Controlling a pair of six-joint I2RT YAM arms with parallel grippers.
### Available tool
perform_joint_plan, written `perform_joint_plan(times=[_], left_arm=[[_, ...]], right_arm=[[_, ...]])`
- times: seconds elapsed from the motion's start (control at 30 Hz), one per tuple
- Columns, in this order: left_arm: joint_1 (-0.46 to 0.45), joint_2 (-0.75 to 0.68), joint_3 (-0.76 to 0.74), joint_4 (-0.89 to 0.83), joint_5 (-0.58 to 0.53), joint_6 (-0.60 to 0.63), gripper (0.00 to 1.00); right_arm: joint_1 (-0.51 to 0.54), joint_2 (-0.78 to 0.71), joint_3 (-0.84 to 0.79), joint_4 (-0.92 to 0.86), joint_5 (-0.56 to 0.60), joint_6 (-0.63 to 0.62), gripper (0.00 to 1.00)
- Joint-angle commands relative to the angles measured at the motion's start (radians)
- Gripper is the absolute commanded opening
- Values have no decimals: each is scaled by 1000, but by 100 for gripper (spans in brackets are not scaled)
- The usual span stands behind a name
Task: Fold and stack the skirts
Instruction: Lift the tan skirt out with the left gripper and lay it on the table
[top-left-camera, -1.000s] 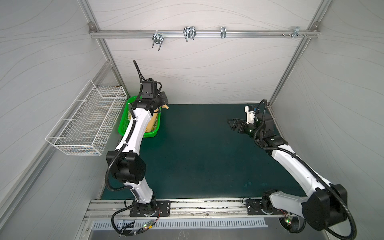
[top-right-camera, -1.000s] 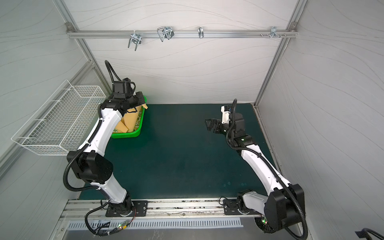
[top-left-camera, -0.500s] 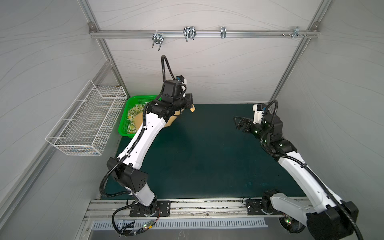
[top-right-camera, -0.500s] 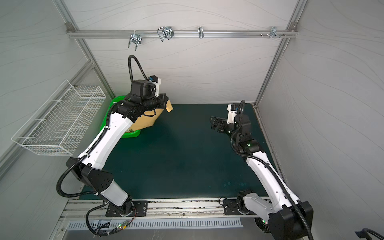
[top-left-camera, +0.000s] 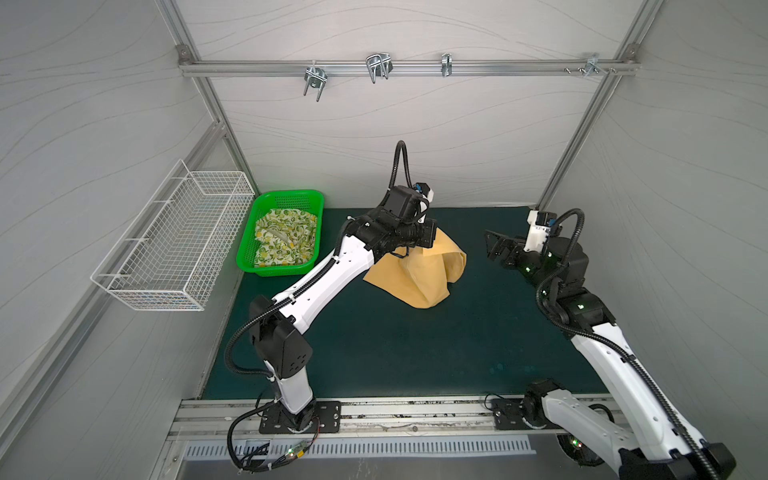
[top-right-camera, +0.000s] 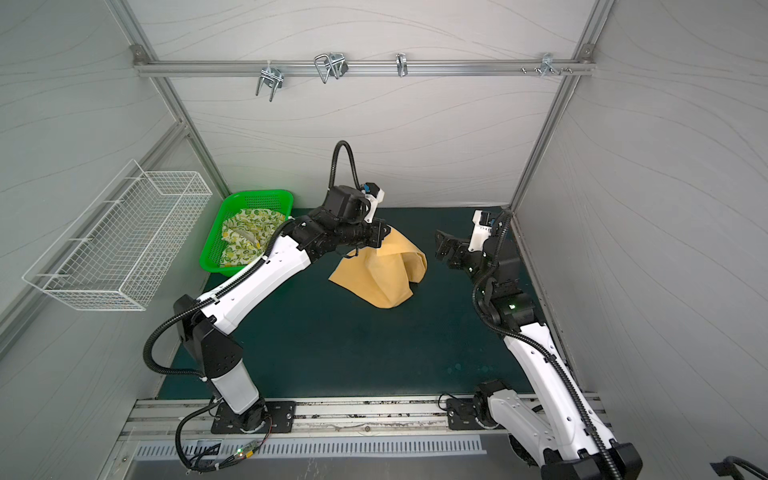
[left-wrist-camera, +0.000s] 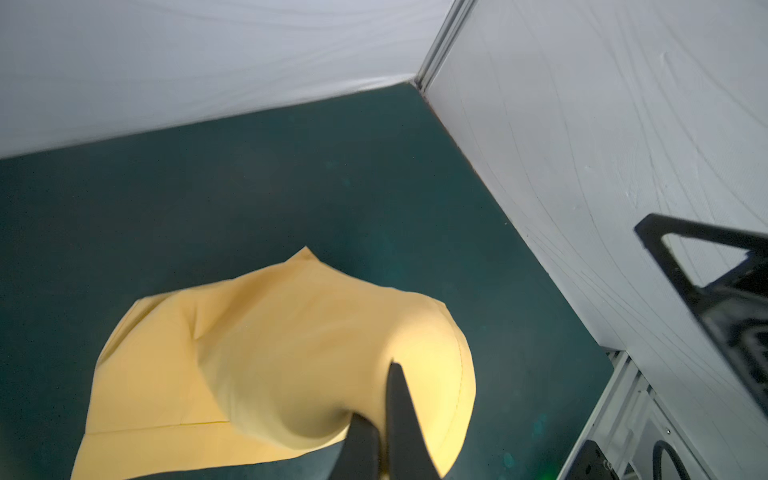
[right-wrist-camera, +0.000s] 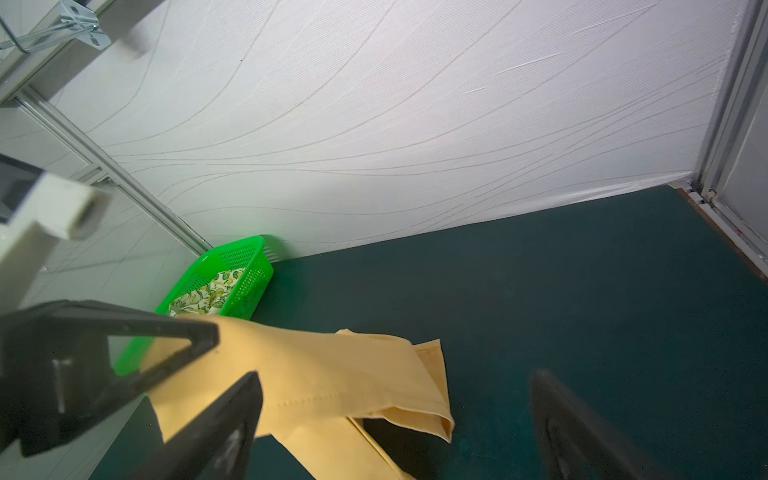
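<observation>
The left gripper (left-wrist-camera: 382, 415) is closed on a fold of the mustard-yellow skirt (top-left-camera: 415, 278). It holds the cloth up in the middle of the table, and the lower edge reaches the dark green mat (top-left-camera: 415, 353). In both top views the black wrist of the left arm covers the place of the grip. Only the left wrist view shows the two black fingers (left-wrist-camera: 401, 411) pressed together on the cloth, and there the frame cuts off the near edge of the skirt.

The right gripper (top-left-camera: 496, 248) has its jaws spread wide and holds nothing. It hovers near the skirt, apart from it. In the right wrist view its fingers (right-wrist-camera: 216, 419) are blurred.

The lemon-print skirt (top-left-camera: 284, 239) lies crumpled inside the green basket (top-left-camera: 276, 271) at the back left corner of the mat. In a top view the left arm hides one side of this basket (top-right-camera: 216, 232).

The walls are white panels with thin wavy lines, set in an aluminium frame. A metal rail (top-left-camera: 498, 70) with hooks crosses the back wall. A white wire basket (top-left-camera: 174, 245) hangs on the left wall.
</observation>
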Motion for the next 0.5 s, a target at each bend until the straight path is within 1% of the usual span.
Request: perform_joint_plan(times=[0.0,0.1,0.2,0.33,0.47], left_arm=[[-4,30,-33,116,65,-47,0],[-12,79,-49,140,122,-66,0],[-43,143,-29,148,163,-62,0],[-123,242,53,137,210,-54,0],[-209,328,146,156,256,-74,0]], right_arm=[[-7,-13,-16,-29,31,8,99],[-8,-25,-27,-32,70,15,99],[-19,-42,-33,-40,114,19,99],[-48,-70,-22,-67,215,14,99],[-114,-89,0,-104,229,24,99]])
